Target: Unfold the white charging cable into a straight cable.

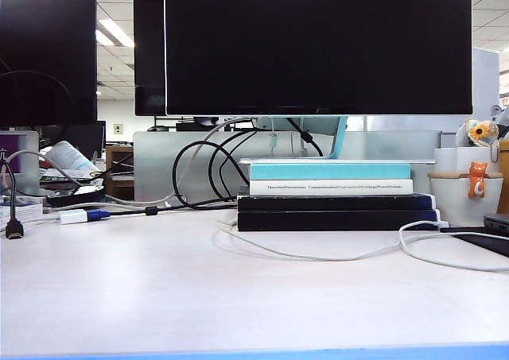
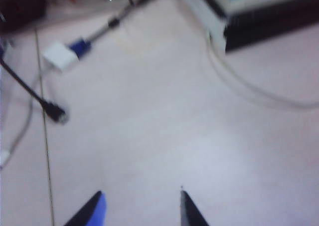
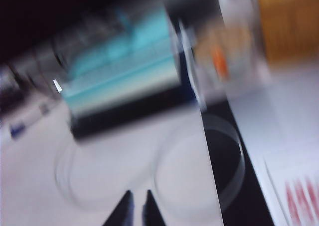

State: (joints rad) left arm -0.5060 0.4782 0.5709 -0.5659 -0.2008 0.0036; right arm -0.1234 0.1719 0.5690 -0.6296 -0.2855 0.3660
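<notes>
Your exterior camera shows a pale desk (image 1: pixel 159 296) in an office, a monitor (image 1: pixel 318 46) above stacked books (image 1: pixel 334 197); the white charging cable (image 1: pixel 318 256) curves along the desk before the books, toward the right edge. No arm appears here.

Left wrist view: the left gripper (image 2: pixel 142 208) hovers over bare desk, jaws apart, empty.

Right wrist view, badly blurred: the right gripper (image 3: pixel 137 206) has tips nearly together, the cable looping faintly nearby.

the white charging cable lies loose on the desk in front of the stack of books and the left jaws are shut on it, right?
Not quite. The white charging cable does lie loose before the stack of books, but the left wrist view shows the left gripper with jaws open over bare desk, holding nothing.
</notes>
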